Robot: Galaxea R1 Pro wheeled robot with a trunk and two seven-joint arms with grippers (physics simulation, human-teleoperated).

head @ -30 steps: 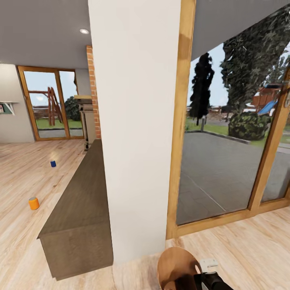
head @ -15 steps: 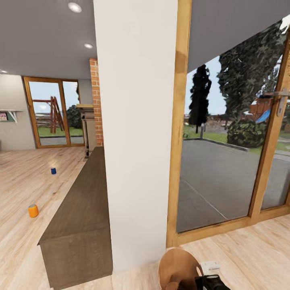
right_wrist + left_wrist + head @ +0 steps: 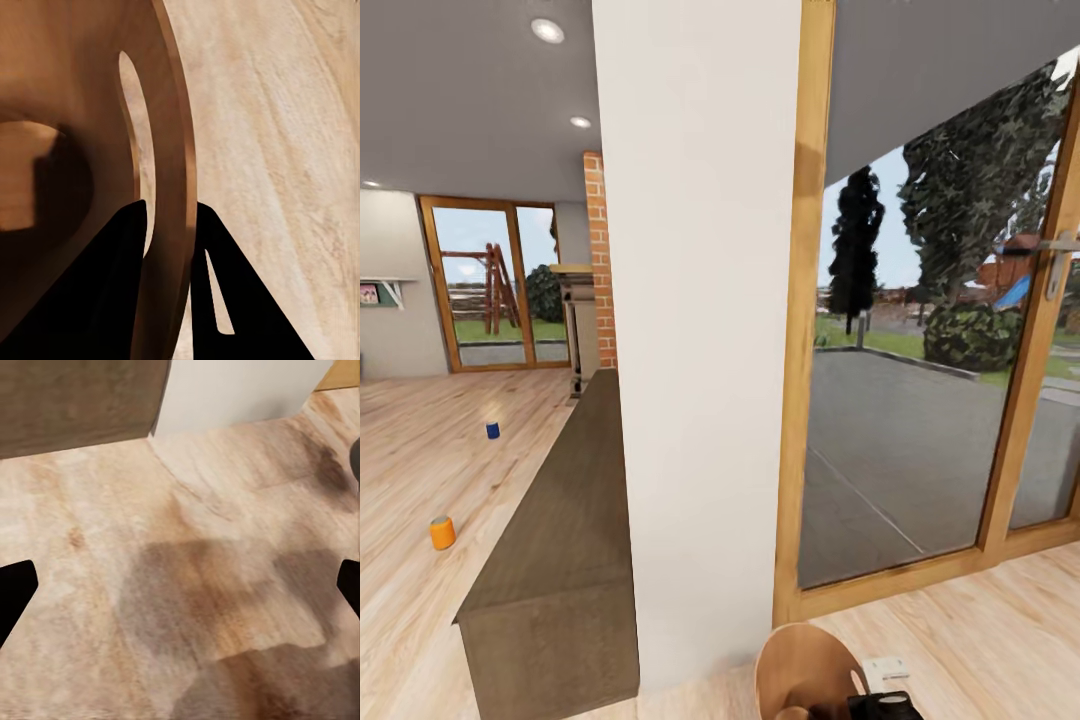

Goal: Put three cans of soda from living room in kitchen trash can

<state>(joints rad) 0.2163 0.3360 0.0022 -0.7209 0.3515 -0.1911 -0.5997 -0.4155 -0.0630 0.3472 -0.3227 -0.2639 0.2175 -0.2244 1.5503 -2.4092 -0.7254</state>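
Note:
Two cans of soda stand on the wooden floor at the left in the head view: an orange can (image 3: 442, 532) nearer and a dark blue can (image 3: 492, 430) farther back. The trash can (image 3: 805, 672), a round wooden bin with a slot handle, sits at the bottom edge close to me. My right gripper (image 3: 169, 255) is shut on its rim (image 3: 176, 187), one finger inside and one outside; its dark body (image 3: 880, 705) shows beside the bin. My left gripper (image 3: 180, 585) hangs open over bare floor, fingertips far apart.
A wide white pillar (image 3: 700, 330) stands straight ahead, with a low dark wooden cabinet (image 3: 555, 560) along its left side. Wood-framed glass doors (image 3: 920, 400) fill the right. A brick column (image 3: 600, 260) and another glass door (image 3: 485, 285) lie beyond the cans.
The whole head view has tilted up a little, so the cans and the bin sit lower in the picture. The right gripper's hold on the rim is unchanged.

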